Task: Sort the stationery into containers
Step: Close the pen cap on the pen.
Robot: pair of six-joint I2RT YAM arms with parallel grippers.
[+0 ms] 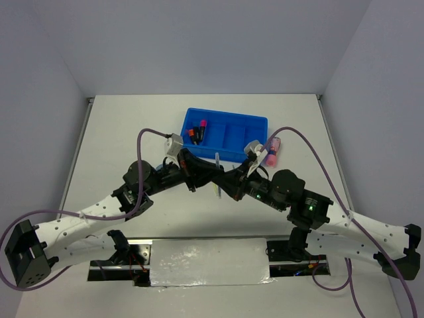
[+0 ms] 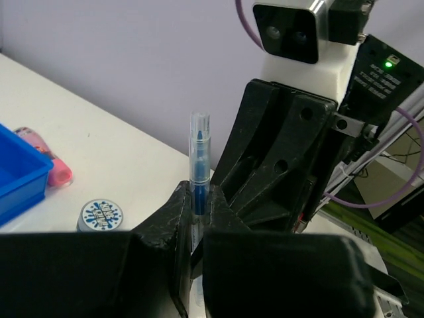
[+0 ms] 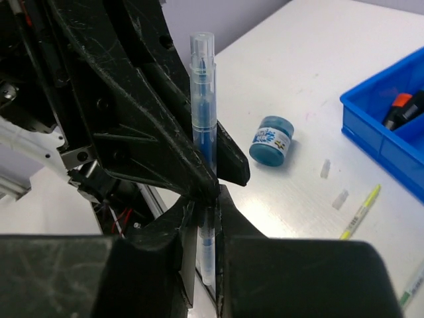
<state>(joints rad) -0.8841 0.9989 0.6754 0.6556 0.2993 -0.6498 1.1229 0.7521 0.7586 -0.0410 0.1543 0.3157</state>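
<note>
While highlighters (image 1: 197, 132) already lie in the blue tray (image 1: 235, 136), the left gripper (image 2: 197, 207) and right gripper (image 3: 205, 211) both pinch one clear pen (image 2: 199, 152) above the table (image 1: 119, 132); a pink tube (image 1: 273, 152), a small jar and thin pens (image 3: 361, 212) lie outside.

Blue tray (image 1: 233, 136), clear blue-cored pen (image 2: 199, 159), pink tube (image 2: 45, 156)

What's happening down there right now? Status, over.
Left gripper and right gripper both shut on the same clear blue pen. Pen not yet in blue tray. Blue-white jar lies loose on the table nearby.
</note>
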